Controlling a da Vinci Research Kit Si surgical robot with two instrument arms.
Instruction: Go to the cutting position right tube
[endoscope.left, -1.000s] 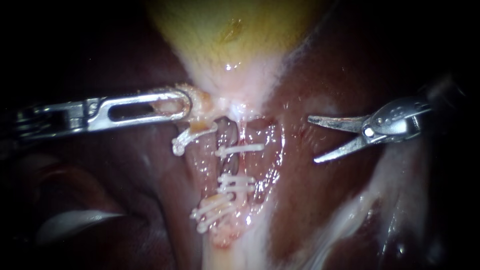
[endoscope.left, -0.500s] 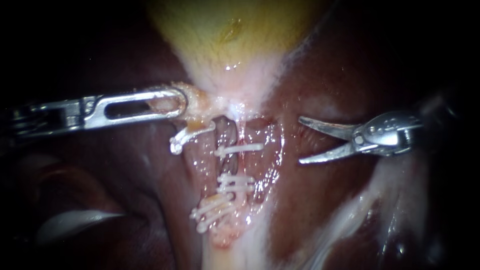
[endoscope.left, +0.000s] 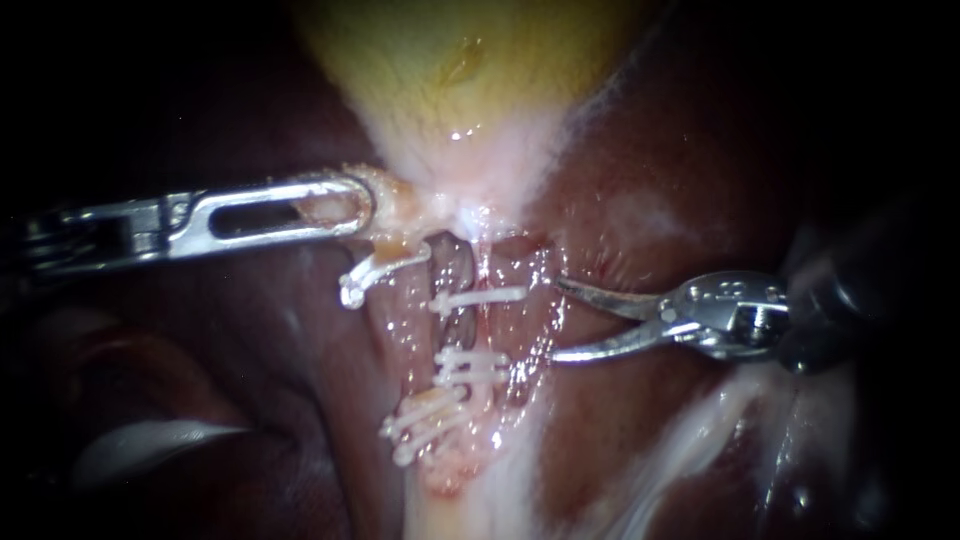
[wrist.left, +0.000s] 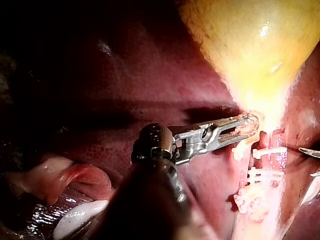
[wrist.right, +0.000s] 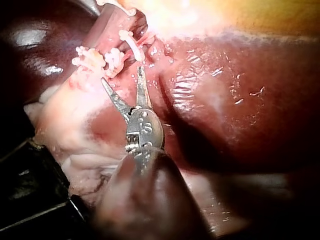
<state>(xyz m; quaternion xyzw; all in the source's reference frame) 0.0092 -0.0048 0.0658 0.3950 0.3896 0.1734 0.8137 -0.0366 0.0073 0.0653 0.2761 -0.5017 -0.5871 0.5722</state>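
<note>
Right instrument (endoscope.left: 555, 320) — tool open, beside clipped right tube (endoscope.left: 486, 330).

Yellow gallbladder (endoscope.left: 450, 90) at top, glistening dark red liver (endoscope.left: 680, 160) around it

A surgical lab, shown by liver (endoscope.left: 640, 400), gallbladder (endoscope.left: 440, 90), clips (endoscope.left: 470, 365).

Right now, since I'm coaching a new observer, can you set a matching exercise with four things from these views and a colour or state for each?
Things:
1 left instrument
2 right instrument
3 gallbladder
4 clip

Colour or state:
A yellow
B white
C jaws open beside the clip
D jaws shut on the gallbladder's neck

Pairs: 1-D, 2-C, 3-A, 4-B
</note>
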